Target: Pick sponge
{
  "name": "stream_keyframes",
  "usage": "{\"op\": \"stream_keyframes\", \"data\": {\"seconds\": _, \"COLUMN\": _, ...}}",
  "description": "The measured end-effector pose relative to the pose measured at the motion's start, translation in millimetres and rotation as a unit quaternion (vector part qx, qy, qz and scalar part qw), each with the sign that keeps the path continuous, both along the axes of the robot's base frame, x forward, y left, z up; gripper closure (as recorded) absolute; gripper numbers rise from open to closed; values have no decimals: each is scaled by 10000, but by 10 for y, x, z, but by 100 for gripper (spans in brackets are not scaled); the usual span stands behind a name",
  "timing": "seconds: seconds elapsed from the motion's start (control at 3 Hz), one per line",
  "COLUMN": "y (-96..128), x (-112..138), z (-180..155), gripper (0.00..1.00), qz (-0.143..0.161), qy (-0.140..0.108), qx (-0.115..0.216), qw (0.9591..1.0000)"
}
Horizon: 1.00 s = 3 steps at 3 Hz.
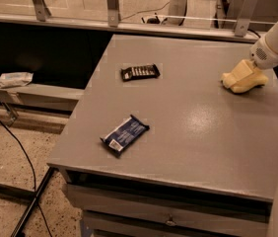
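The sponge [254, 82], a pale yellow foam block, lies near the table's right edge at the far right of the camera view. My gripper [237, 76], on the white arm [277, 41] that comes in from the upper right, is down at the sponge and touches or overlaps its left part. The two pale yellow shapes merge, so I cannot tell where the gripper ends and the sponge begins. The sponge rests on the grey table [193, 127].
A dark blue snack wrapper [124, 134] lies near the table's front left. A black snack bar [140, 72] lies at the back middle. A metal railing [112, 4] runs behind the table. A cable [16, 142] trails on the floor at the left.
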<state>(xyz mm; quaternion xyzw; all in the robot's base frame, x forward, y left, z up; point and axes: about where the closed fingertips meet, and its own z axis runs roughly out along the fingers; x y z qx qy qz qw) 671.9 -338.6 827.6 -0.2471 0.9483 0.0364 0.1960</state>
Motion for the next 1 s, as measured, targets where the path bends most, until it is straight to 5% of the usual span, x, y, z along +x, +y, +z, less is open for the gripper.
{"op": "stream_keyframes", "data": {"seconds": 0.33, "y": 204, "x": -24, "z": 296, "gripper": 80, "qz": 574, "qy": -263, "qx": 466, "qw": 9969}}
{"op": "stream_keyframes", "data": {"seconds": 0.67, "y": 477, "x": -209, "z": 1113, "gripper": 100, "qz": 1432, "qy": -1201, "qx": 894, "qw": 9783}}
{"op": "stream_keyframes", "data": {"seconds": 1.0, "y": 783, "x": -506, "z": 1772, "gripper": 100, "qz": 2298, "qy": -2042, "qx": 1102, "qw": 9452}}
